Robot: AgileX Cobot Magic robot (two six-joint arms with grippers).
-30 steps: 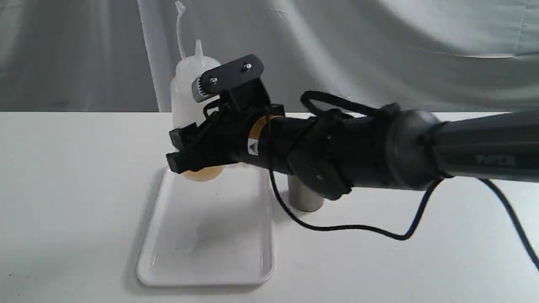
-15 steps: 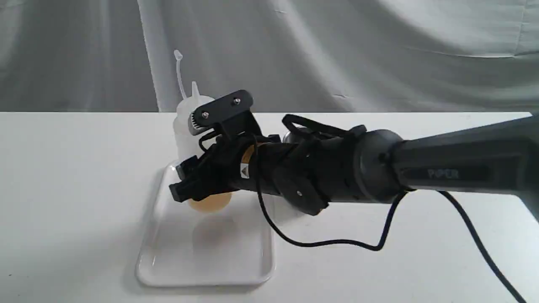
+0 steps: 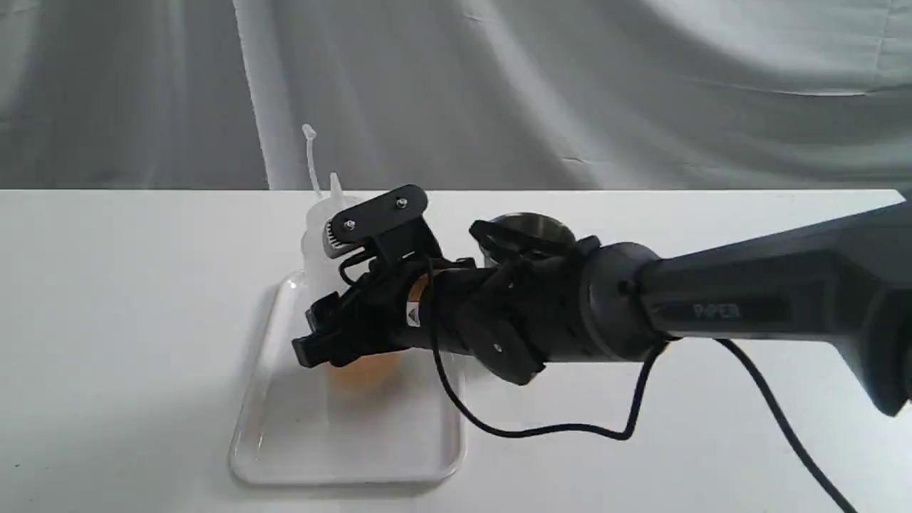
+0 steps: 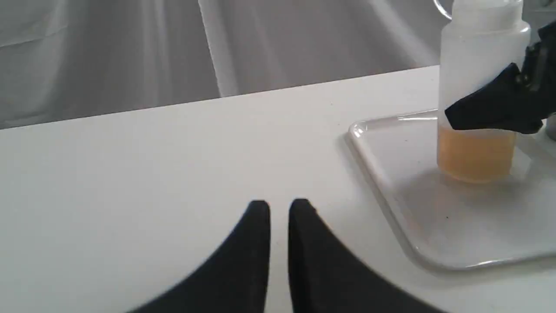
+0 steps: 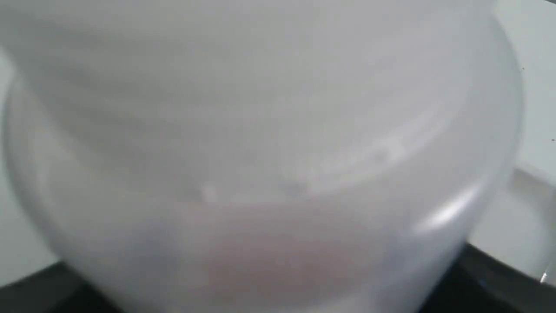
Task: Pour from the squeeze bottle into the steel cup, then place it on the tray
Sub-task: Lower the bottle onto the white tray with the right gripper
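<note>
The squeeze bottle [image 3: 318, 231] stands upright over the far part of the tray [image 3: 246, 434], and its base looks down on the tray floor. Amber liquid fills its bottom; the cap strap sticks up beside the nozzle. My right gripper [image 3: 317, 335] is shut on the bottle's lower middle. The left wrist view shows the bottle [image 4: 478, 78], a black finger [image 4: 486, 111] across it, and the tray [image 4: 378, 174]. The bottle wall [image 5: 260, 130] fills the right wrist view. The steel cup [image 3: 533, 224] stands behind the right arm, only its rim showing. My left gripper [image 4: 279, 209] hovers over bare table, fingers nearly together and holding nothing.
A black cable [image 3: 556, 429] loops from the right arm down onto the white table [image 3: 107, 320], to the right of the tray. A grey cloth backdrop [image 3: 570, 85] hangs behind the table's far edge.
The right arm has come down with the bottle, from well above the tray to its floor. The steel cup's rim now shows above the lowered arm.
</note>
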